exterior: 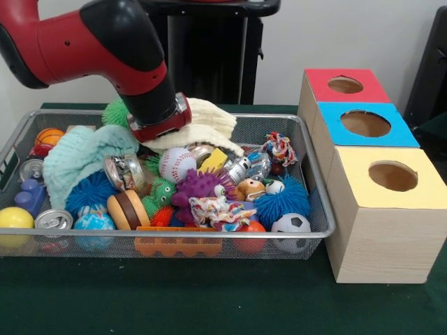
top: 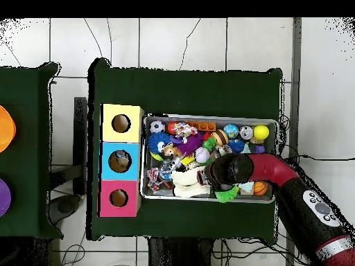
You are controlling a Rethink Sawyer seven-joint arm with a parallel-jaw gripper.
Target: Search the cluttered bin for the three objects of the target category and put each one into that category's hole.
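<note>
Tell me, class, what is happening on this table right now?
A red and black robot arm reaches down into a wire mesh bin crammed with toys: balls, cans, spiky creatures and cloths. Its end sits low over the clutter, near a baseball and a cream cloth; its gripper is hidden. Beside the bin stand three wooden boxes with holes, topped red, blue and yellow. Nothing shows being carried to them.

The red and black arm is seen reaching down from the upper left, wrist angled downward. The end effector is lowered; its fingers are hidden from both views.
</note>
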